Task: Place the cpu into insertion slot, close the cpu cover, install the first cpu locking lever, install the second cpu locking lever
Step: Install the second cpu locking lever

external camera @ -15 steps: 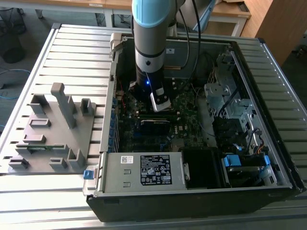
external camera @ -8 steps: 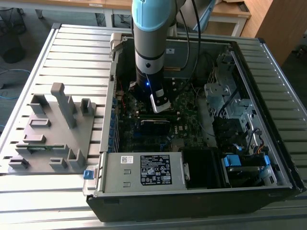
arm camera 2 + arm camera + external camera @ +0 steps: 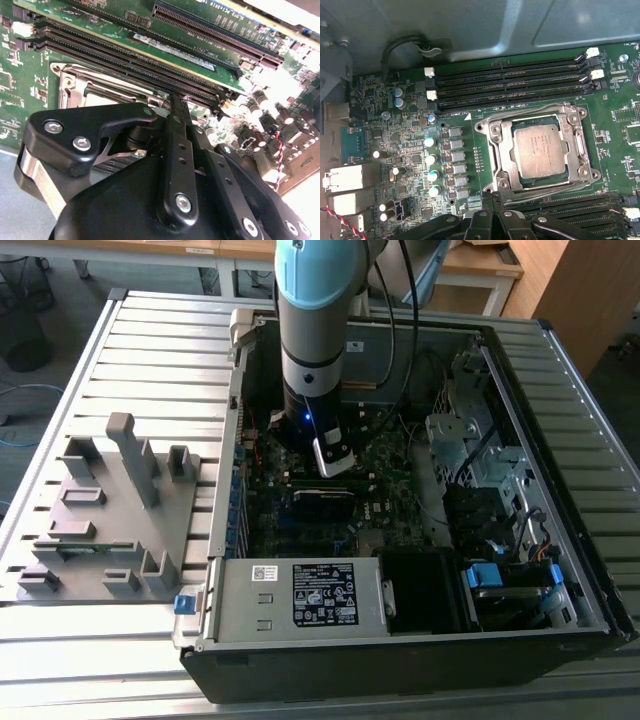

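Note:
In the first wrist view the cpu (image 3: 540,150) lies flat in the insertion slot (image 3: 494,131), its dull silver top facing up. The cpu cover (image 3: 503,156) lies down around it, and the chip shows through the square window. Thin wire levers (image 3: 530,110) run along two sides of the frame. My gripper (image 3: 493,200) hangs just off one corner of the socket, its fingers shut together with nothing between them. In the second wrist view the closed fingertips (image 3: 175,105) sit beside the socket rim (image 3: 75,85). In the exterior view the gripper (image 3: 335,460) is low inside the open computer case (image 3: 400,640).
Long black memory slots (image 3: 510,82) run along both sides of the socket. Capacitors and coils (image 3: 434,160) stand beside it. The case walls and a drive cage (image 3: 470,440) close in on the exterior view's right. A grey fixture plate (image 3: 110,510) lies outside the case on the exterior view's left.

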Tool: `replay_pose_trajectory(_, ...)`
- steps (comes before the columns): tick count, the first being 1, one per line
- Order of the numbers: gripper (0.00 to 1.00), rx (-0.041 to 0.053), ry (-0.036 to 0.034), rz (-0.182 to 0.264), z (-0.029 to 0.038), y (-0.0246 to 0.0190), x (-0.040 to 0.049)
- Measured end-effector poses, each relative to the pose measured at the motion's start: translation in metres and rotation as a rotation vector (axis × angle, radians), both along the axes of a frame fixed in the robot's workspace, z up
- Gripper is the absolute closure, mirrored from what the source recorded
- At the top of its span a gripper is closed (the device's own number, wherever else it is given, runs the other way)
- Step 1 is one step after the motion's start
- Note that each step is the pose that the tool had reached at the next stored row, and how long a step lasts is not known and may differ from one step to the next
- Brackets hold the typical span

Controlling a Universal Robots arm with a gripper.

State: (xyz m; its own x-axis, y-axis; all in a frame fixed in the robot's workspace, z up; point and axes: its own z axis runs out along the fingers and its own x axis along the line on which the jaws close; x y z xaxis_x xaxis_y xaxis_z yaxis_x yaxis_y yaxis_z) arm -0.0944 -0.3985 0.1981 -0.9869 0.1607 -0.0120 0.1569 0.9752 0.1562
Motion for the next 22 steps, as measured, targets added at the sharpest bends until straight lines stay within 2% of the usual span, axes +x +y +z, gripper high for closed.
replay_pose_trajectory(6,0.90,0.0148,-0.0001,0.000,-0.0013,0.0000,0.0000)
replay_pose_trajectory(11,0.90,0.0236,-0.0002,0.000,-0.0029,0.0000,-0.0003)
replay_pose_trajectory(17,0.90,0.0322,-0.0002,0.000,-0.0048,0.0001,-0.0020)
replay_pose_trajectory(22,0.90,0.0356,0.0000,0.000,-0.0061,0.0000,-0.0039)
